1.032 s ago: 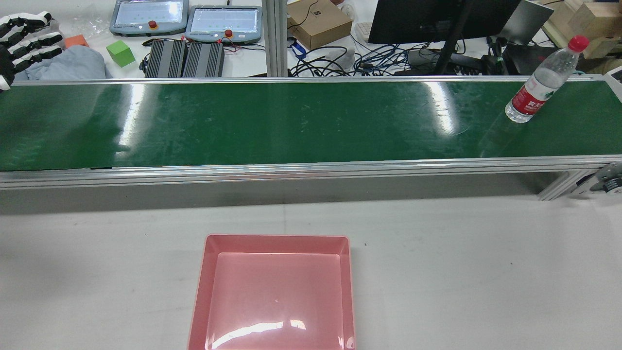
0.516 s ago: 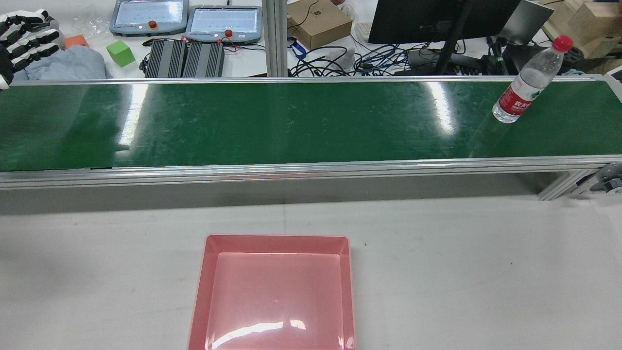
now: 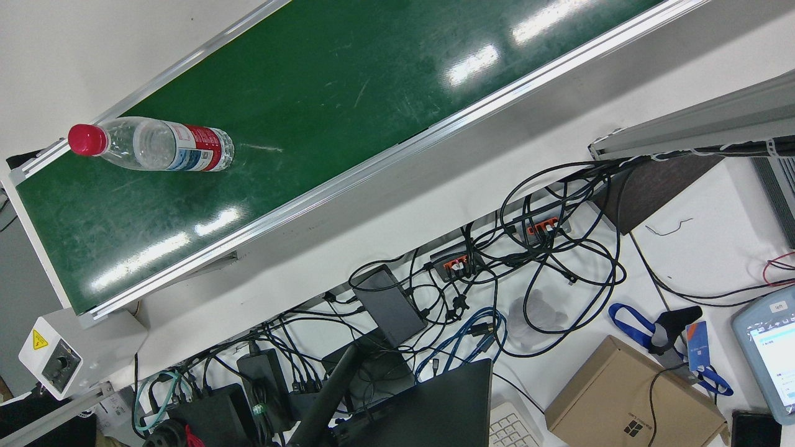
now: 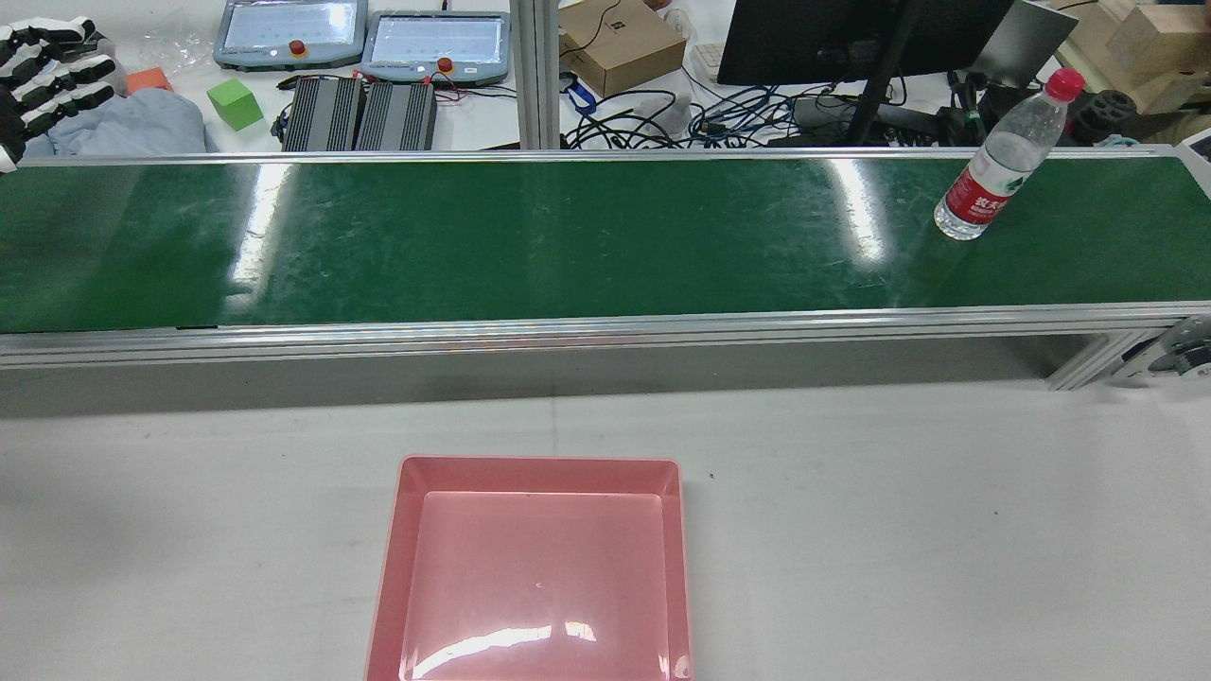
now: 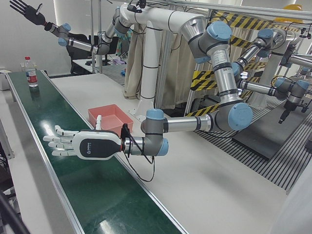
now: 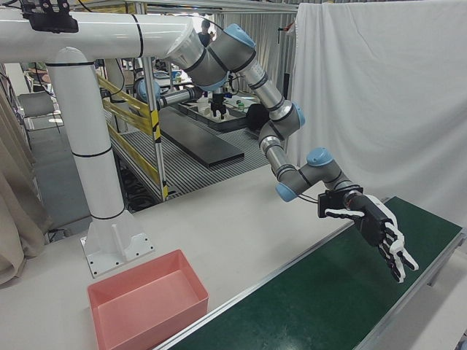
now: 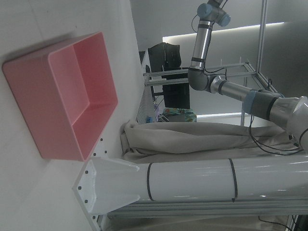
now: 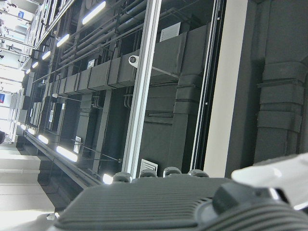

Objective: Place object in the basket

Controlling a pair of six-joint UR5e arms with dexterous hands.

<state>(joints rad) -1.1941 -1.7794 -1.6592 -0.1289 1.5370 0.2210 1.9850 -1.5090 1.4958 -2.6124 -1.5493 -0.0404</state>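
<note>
Upright bottle (image 4: pixel 1001 161) on belt (image 4: pixel 568 236), basket (image 4: pixel 530 567) empty

Bright, even overhead light throughout. White glare streaks on the green belt (image 4: pixel 568 236) and a sheen inside the pink basket (image 4: pixel 535 567). Soft, faint shadows on the worktop (image 4: pixel 899 530). Dim, high-contrast right hand view with glowing strip lamps; blurred hand (image 8: pixel 192 202) filling its lower edge.
</note>
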